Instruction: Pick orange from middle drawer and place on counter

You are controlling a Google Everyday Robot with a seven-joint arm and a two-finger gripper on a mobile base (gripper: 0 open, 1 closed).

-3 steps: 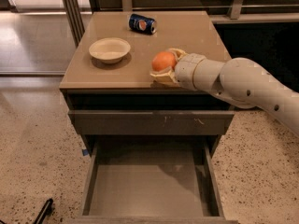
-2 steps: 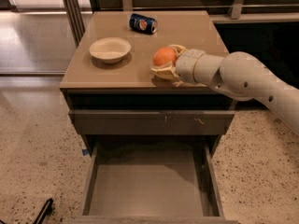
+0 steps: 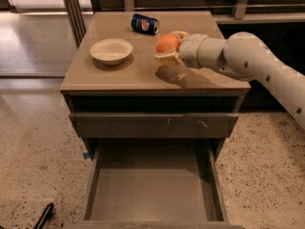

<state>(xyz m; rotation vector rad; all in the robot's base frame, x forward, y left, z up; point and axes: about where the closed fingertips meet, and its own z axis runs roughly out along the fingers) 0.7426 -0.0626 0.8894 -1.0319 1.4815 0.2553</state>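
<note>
The orange [image 3: 167, 43] is a small round fruit held between the pale fingers of my gripper [image 3: 168, 46], which is shut on it. The gripper reaches in from the right on a white arm and holds the orange just above the middle of the glossy tan counter [image 3: 133, 73], with its shadow on the top below. The middle drawer [image 3: 152, 187] is pulled open at the bottom of the view, and its flat grey-brown bottom is bare.
A cream bowl [image 3: 111, 50] sits on the counter's left part. A blue soda can [image 3: 145, 24] lies on its side at the back. A closed grey drawer front [image 3: 153, 125] lies above the open drawer. Speckled floor surrounds the cabinet.
My gripper has carried the orange up and a little away from the counter's front edge, further over the top. Bowl, can and drawer have not moved.
</note>
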